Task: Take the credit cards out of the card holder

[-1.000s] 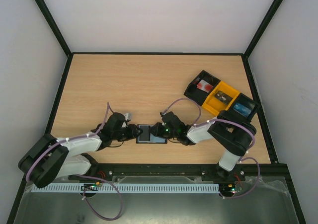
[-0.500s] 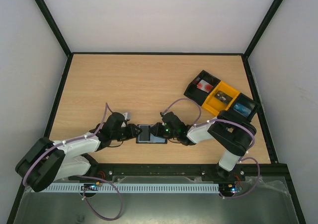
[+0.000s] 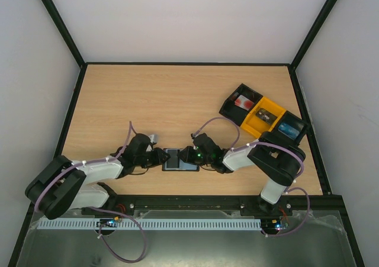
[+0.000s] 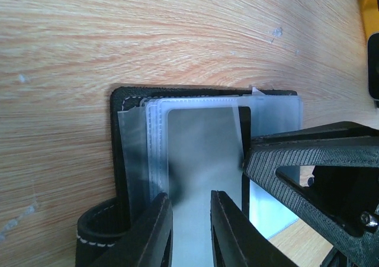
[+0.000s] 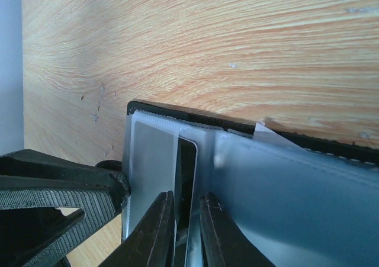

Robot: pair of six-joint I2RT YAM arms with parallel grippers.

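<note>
Only my left arm [image 3: 95, 169] has shifted at the elbow. Left gripper [image 3: 161, 157] and right gripper [image 3: 183, 155] still flank the card holder [image 3: 177, 163] at the near edge, credit cards [image 4: 201, 148] sleeved inside. Both jaws are narrowed, and I can't tell if either pinches.

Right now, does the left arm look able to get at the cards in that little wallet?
Probably yes. The wallet lies open, and the left gripper sits right over its pale cards with nothing between. The right gripper crowds the other side but leaves those cards uncovered.
</note>
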